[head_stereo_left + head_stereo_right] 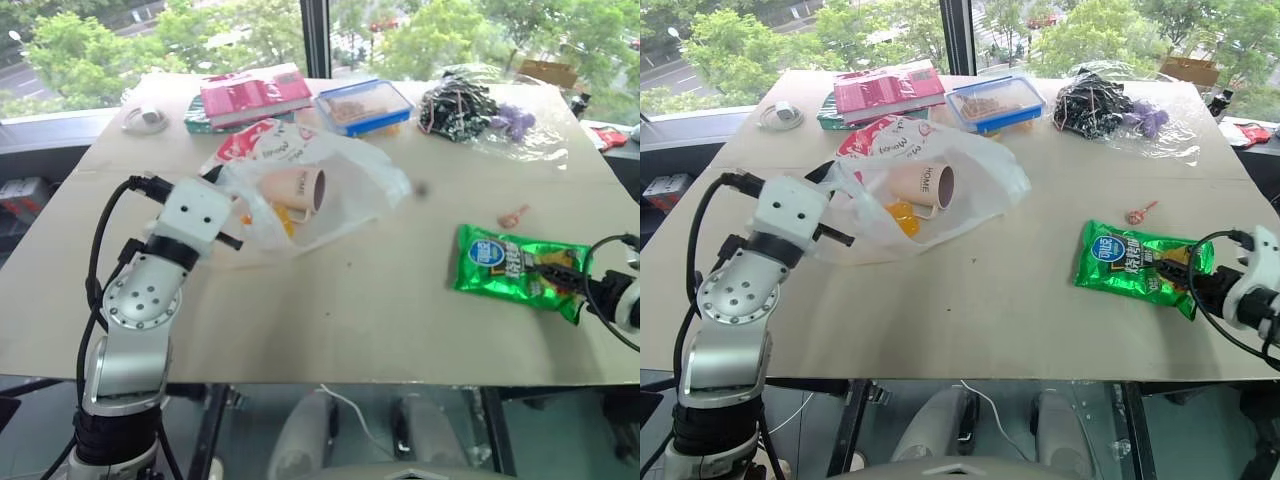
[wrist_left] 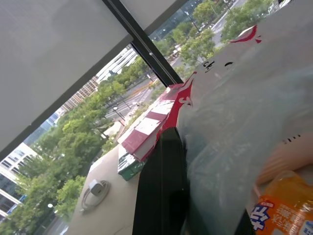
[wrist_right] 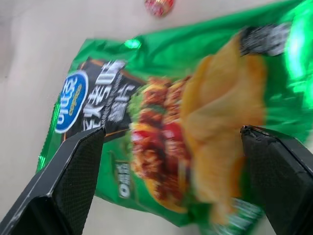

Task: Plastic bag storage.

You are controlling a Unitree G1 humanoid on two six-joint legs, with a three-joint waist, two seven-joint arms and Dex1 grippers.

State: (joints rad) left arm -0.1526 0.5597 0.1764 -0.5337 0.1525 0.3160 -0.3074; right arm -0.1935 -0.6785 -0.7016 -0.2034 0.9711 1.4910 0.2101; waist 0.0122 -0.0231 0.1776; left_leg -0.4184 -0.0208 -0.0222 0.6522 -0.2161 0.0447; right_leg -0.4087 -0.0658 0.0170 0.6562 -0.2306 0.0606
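Loading step: left tool (image 1: 835, 180) is clamped on the plastic bag (image 1: 970, 180) rim; right tool (image 3: 171, 142), spread wide, empty, straddles the snack packet (image 1: 1130, 262) at four o'clock. Next: close, lift.

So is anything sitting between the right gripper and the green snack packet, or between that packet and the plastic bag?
Nothing visible. The right gripper hangs open directly over the green snack packet, and bare table lies between the packet and the plastic bag, whose edge the shut left gripper holds.
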